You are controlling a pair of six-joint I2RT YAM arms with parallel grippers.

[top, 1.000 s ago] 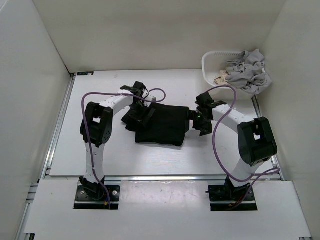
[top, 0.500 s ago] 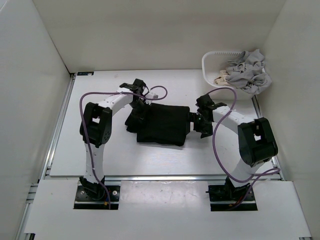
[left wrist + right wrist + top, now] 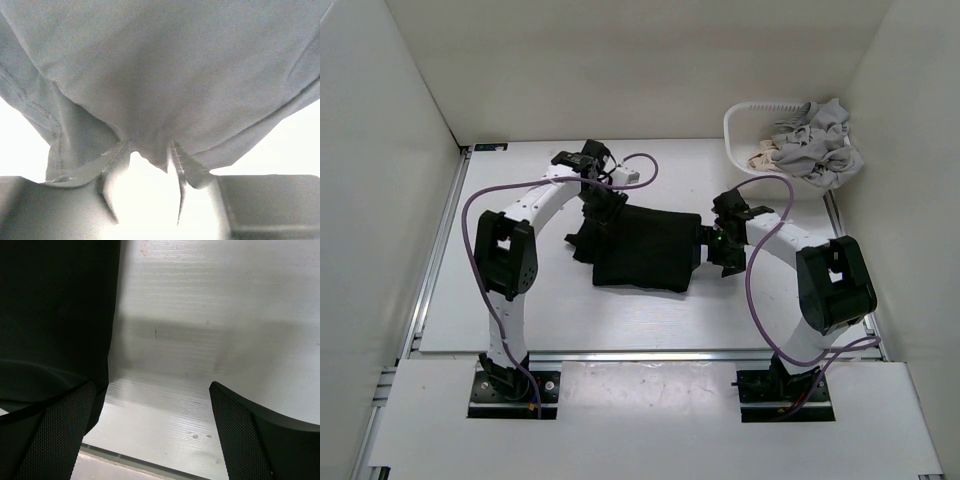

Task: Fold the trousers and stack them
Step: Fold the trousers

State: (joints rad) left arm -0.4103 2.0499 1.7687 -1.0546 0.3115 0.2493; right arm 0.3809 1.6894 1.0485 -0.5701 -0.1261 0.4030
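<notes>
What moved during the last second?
The left end effector slid away from the robot's bases, toward the far left corner of the trousers, its arm stretching out. Whether it grips the cloth cannot be told. The right end effector, open at the trousers' right edge, the folded trousers and the basket stayed put.

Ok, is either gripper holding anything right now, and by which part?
The left gripper is at the black soft-fabric trousers, near their far left corner, but whether it grips the cloth cannot be told. The right gripper is open, holding nothing.
</notes>
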